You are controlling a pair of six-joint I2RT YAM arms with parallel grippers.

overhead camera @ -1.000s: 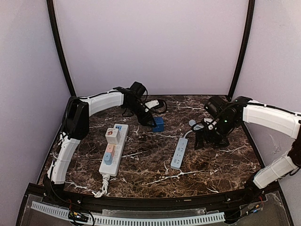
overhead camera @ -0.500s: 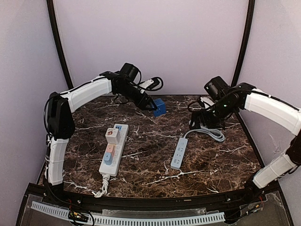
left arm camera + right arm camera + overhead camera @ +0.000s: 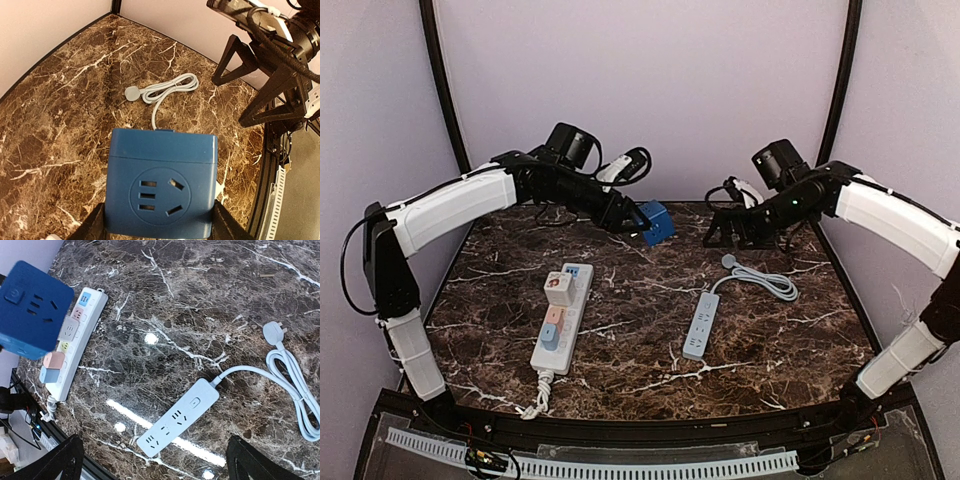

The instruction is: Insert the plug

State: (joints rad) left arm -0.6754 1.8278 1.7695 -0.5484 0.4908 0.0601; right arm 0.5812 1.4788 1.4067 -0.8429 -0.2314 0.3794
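Left gripper [image 3: 634, 219] pinches blue socket cube [image 3: 161, 190] aloft, upper centre; right gripper [image 3: 723, 234] spread, empty. Risk: it twists in that low side grip when plug [image 3: 729, 261], centre right, is pushed in.

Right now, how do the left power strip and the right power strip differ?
The left power strip carries coloured adapters; the right power strip carries none. The left power strip looks longer and wider than the right power strip. Both are pale, lying flat on the marble table.

The long power strip [image 3: 563, 315] lies left of the short power strip [image 3: 701, 325] on the table [image 3: 800, 340]. The plug [image 3: 729, 261] lies just behind the short power strip. The cube socket [image 3: 656, 223] is farther behind it and to the left, raised above the table.
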